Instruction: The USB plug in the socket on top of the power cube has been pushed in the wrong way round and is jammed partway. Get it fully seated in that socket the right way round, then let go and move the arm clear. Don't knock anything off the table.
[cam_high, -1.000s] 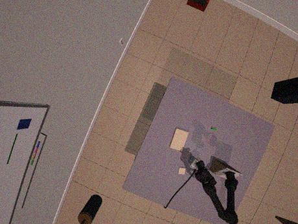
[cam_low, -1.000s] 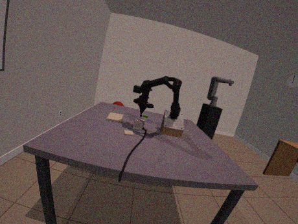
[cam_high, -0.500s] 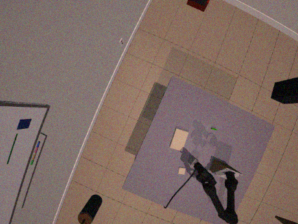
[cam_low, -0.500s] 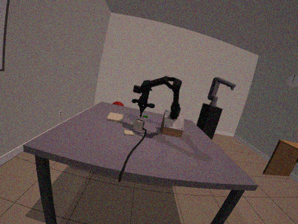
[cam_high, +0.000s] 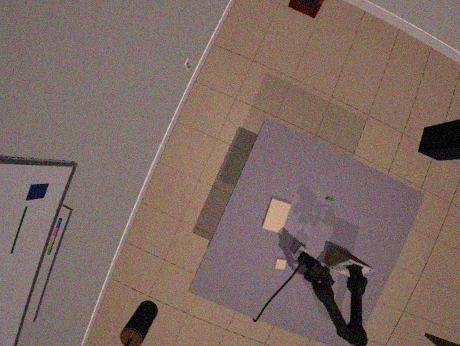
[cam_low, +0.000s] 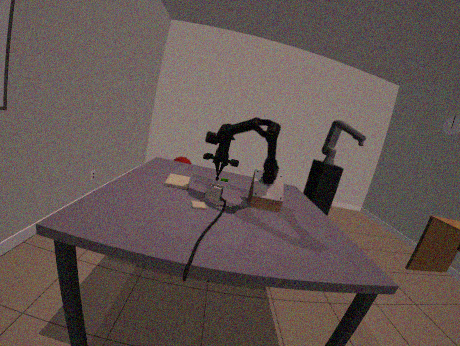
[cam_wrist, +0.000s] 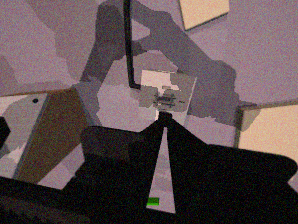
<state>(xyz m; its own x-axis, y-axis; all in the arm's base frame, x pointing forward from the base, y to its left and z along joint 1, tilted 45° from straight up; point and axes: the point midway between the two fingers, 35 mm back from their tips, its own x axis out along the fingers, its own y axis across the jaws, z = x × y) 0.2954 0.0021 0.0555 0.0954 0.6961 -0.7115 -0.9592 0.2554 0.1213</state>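
The power cube (cam_low: 215, 193) (cam_wrist: 184, 107) is a small pale block on the table, with dark socket marks on its top face in the wrist view. In the top view the arm mostly covers it. My gripper (cam_low: 217, 178) (cam_wrist: 165, 121) points down over the cube, its tips just above the top face in the exterior view. It is shut on the USB plug, a small dark piece at the fingertips that hardly shows. The socket under the tips is partly hidden, and which way round the plug is cannot be told.
A black cord (cam_high: 278, 291) (cam_low: 200, 240) (cam_wrist: 128, 45) runs from the cube to the table's edge. A brown box with a white top (cam_high: 336, 254) (cam_low: 266, 201) stands beside the arm. A large cream pad (cam_high: 276, 215) (cam_low: 177, 180), a small cream pad (cam_high: 281, 264) (cam_low: 198, 205) and a green piece (cam_high: 330, 199) (cam_low: 224, 180) (cam_wrist: 153, 201) lie nearby.
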